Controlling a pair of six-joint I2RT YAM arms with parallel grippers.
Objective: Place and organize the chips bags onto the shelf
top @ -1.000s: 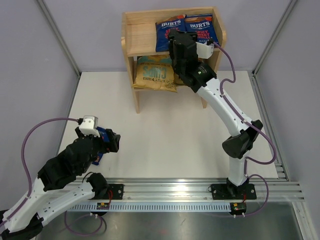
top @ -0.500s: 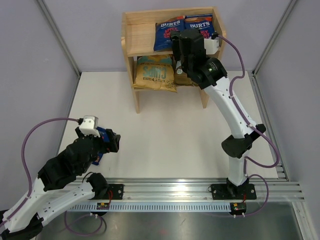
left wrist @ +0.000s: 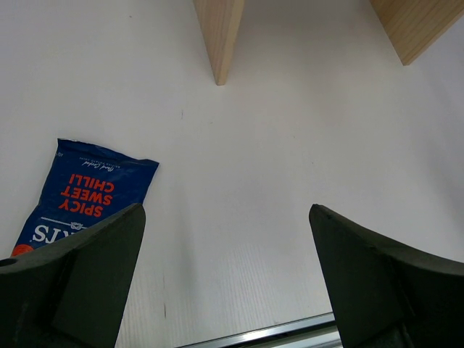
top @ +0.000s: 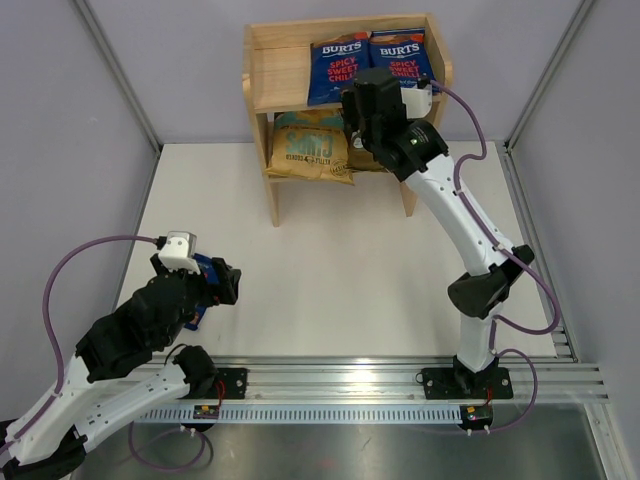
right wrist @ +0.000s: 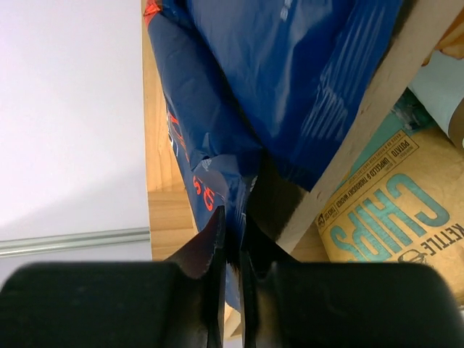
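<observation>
right tool [right wrist: 233,217] pinching a dark-blue foil chips bag [right wrist: 206,130] on the light wooden shelf [top: 280,75]; left tool [left wrist: 226,210] spread wide; one more blue burts bag [left wrist: 87,196] lying unplaced on the white table [left wrist: 290,145].

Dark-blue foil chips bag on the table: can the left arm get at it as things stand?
Probably yes. The dark-blue foil chips bag lies flat on the white table right by the open left claw, with nothing between them.

My overhead camera looks down from high at the near edge, across the table [top: 330,250] to the shelf [top: 275,80]. Left wrist faces the tabletop, fairly near; right wrist sits tight against a shelved blue bag [right wrist: 210,145], also visible overhead.
</observation>
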